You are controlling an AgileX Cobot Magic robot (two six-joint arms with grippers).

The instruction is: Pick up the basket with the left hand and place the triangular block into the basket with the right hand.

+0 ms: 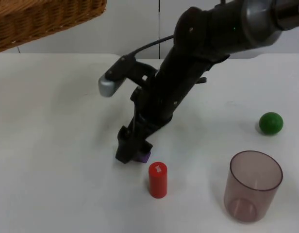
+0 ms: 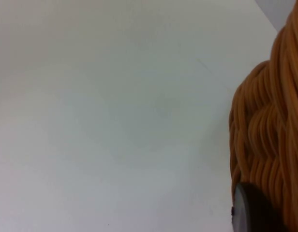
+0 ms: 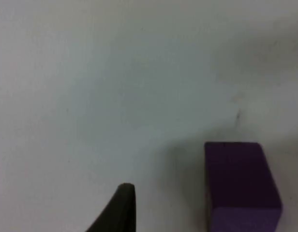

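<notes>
**Purple block at the right hand, basket raised at the far left**

Purple block [image 1: 142,157] lies on the white surface [image 1: 57,145], at the tips of the right hand [image 1: 132,154]. In the top view the block is mostly covered by the hand; a small purple corner shows just beside the fingertips. In the right wrist view the block [image 3: 241,183] presents a flat rectangular face, with one black fingertip [image 3: 121,205] standing apart from it on one side. The second fingertip cannot be made out, but the right hand is open and does not have hold of the block.

Wicker basket [image 1: 42,19] sits at the far left of the top view, above the surface edge. In the left wrist view the woven wall of the basket [image 2: 270,140] lies directly against the left hand [image 2: 250,210]; that hand is clamped on it.

A red cylinder [image 1: 157,180] stands upright just beside the block. A translucent cup [image 1: 254,186] stands upright to the right of the cylinder. A green ball [image 1: 271,123] rests beyond the cup.
</notes>
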